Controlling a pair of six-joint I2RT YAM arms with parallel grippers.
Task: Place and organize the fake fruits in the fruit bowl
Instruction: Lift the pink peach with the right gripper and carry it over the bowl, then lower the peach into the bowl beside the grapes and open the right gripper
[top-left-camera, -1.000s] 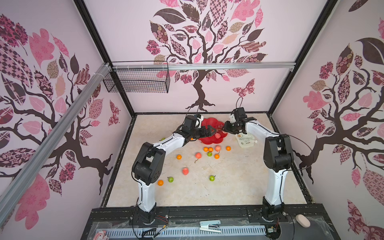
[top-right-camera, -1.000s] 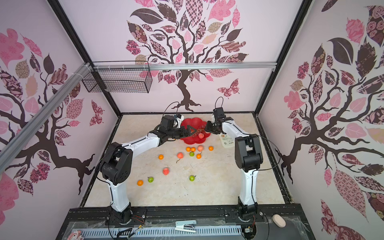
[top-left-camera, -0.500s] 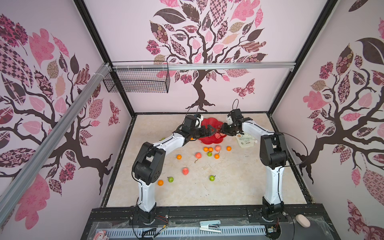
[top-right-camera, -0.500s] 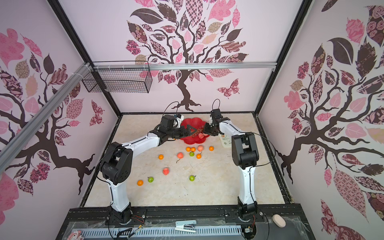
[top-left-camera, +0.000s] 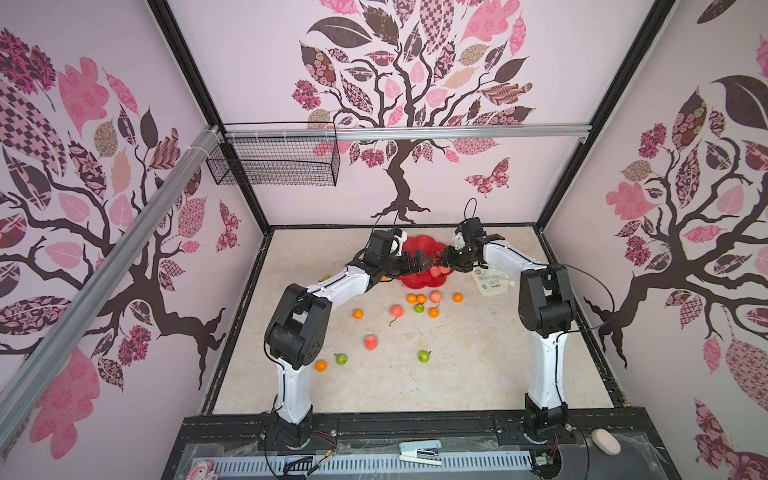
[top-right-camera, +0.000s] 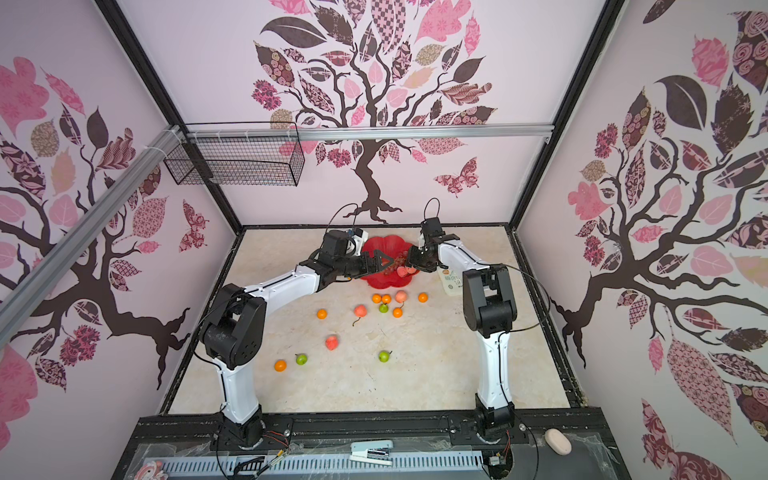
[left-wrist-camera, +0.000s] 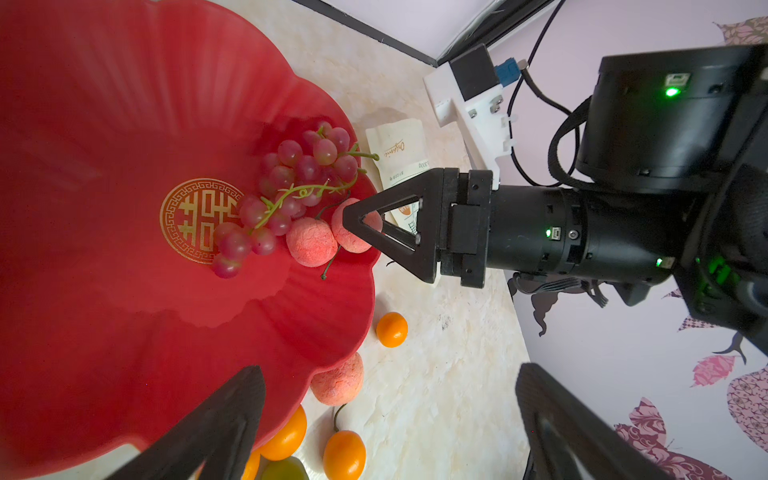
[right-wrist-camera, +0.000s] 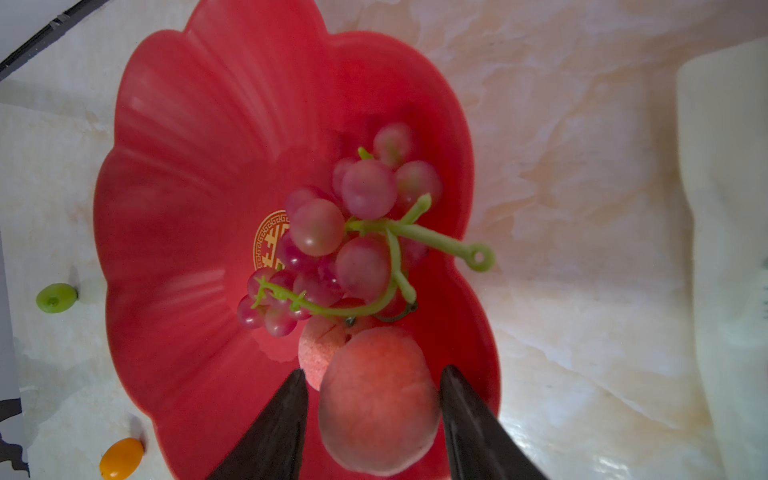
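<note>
I have the right gripper (right-wrist-camera: 374, 372) over the shallow glossy red flower-shaped fruit bowl (right-wrist-camera: 187, 166). Its fingers are spread either side of a pink-red plastic peach (right-wrist-camera: 378, 415), and a sliver of red shows between one finger and the fruit, so I read no pinch. Just ahead of those fingertips a second peach (right-wrist-camera: 316, 349) touches the first. Beyond it lies the pinkish-red plastic grape bunch (right-wrist-camera: 345, 232) on its green stem, partly covering the gold centre emblem (left-wrist-camera: 199, 220), a Chinese character inside a key-pattern ring.

My left gripper (left-wrist-camera: 386, 374) faces the right one across the bowl, spread wide with nothing between its fingers, one finger over the rim. Beside it on the marble-look table (left-wrist-camera: 436, 374) sit loose fake fruits: a small orange ball (left-wrist-camera: 392, 329) and a third peach (left-wrist-camera: 338, 380) just beside the rim.

Behind the right gripper lies a cream printed paper packet (left-wrist-camera: 395, 153). On it I make out "Organic" and "300g".
</note>
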